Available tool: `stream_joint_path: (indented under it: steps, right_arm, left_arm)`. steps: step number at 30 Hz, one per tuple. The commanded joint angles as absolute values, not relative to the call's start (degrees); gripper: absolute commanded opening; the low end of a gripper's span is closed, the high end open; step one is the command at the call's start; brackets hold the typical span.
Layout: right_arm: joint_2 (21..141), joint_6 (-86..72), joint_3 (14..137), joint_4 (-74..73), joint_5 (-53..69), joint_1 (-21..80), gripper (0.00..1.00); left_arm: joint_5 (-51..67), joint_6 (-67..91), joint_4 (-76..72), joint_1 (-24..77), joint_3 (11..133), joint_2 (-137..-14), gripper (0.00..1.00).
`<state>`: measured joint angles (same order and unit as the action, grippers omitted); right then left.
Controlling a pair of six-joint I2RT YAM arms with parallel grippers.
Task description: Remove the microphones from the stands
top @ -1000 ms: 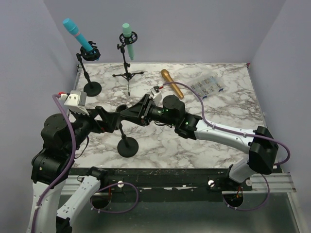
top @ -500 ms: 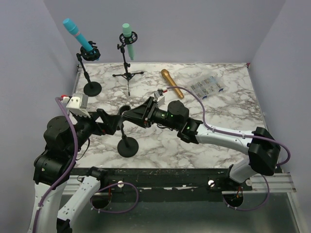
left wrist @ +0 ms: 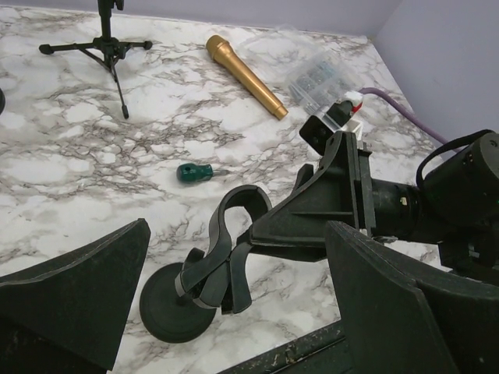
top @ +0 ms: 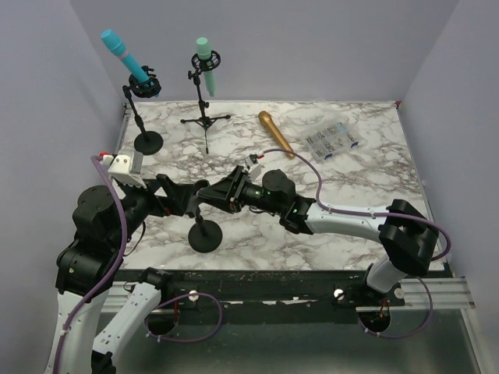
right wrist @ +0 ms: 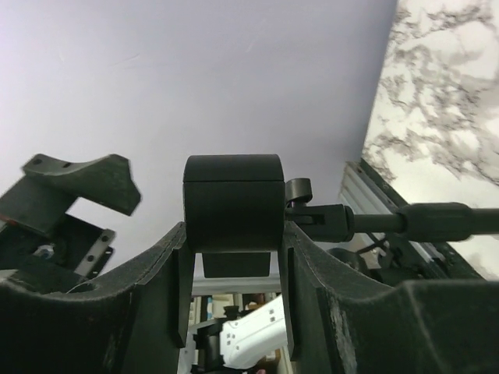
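A gold microphone [top: 275,133] [left wrist: 245,76] lies loose on the marble table, apart from any stand. Near the front stands a black stand with a round base [top: 205,234] [left wrist: 174,302] and an empty clip [left wrist: 231,234] [right wrist: 232,201] on top. My right gripper [top: 218,192] [right wrist: 232,241] is shut on that clip, one finger on each side. My left gripper [top: 176,197] [left wrist: 234,312] hangs wide open just left of the clip, touching nothing. A blue microphone [top: 125,54] and a teal microphone [top: 206,63] sit in stands at the back.
The blue microphone's stand base [top: 148,142] and the tripod stand [top: 206,121] [left wrist: 107,45] occupy the back left. A clear plastic box [top: 332,141] [left wrist: 318,77] lies at the back right. A small green-handled tool [left wrist: 195,171] rests on the marble near the front stand.
My right arm has drawn nearer and slightly left, with its gripper still on the clip. The stand's base and the left arm have barely moved.
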<state>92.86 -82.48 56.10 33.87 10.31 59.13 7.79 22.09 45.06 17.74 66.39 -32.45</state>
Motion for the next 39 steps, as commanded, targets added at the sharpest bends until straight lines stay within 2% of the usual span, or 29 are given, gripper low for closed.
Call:
stream_joint_path:
  steps: [1,8,12,18,26,33,39]
  right_arm:
    - [97.97,-79.5,49.75,18.38,11.38,59.87,0.37]
    - [100.91,-78.52,50.7,19.75,14.1,59.91,0.39]
    - [100.03,-76.17,52.0,18.89,13.69,59.93,0.46]
    - [97.68,-69.8,54.77,16.72,13.18,59.89,0.73]
    - [91.63,-62.13,61.18,11.78,11.25,59.86,0.98]
    - [85.59,-53.51,64.62,5.99,7.17,59.91,1.0]
    - [76.75,-47.41,58.1,3.75,-2.6,59.89,1.0]
  left_arm:
    - [8.88,21.8,43.7,17.78,65.46,-32.47,0.96]
    - [9.75,22.42,43.07,17.79,65.12,-32.92,0.96]
    - [9.51,22.32,43.32,17.83,65.2,-32.91,0.96]
    - [8.8,22.25,43.3,17.83,64.41,-32.47,0.96]
    - [10.88,24.01,41.55,17.82,64.59,-34.92,0.96]
    - [10.4,24.96,40.91,17.77,64.94,-35.59,0.96]
    - [8.29,25.42,40.8,17.83,66.03,-37.38,0.97]
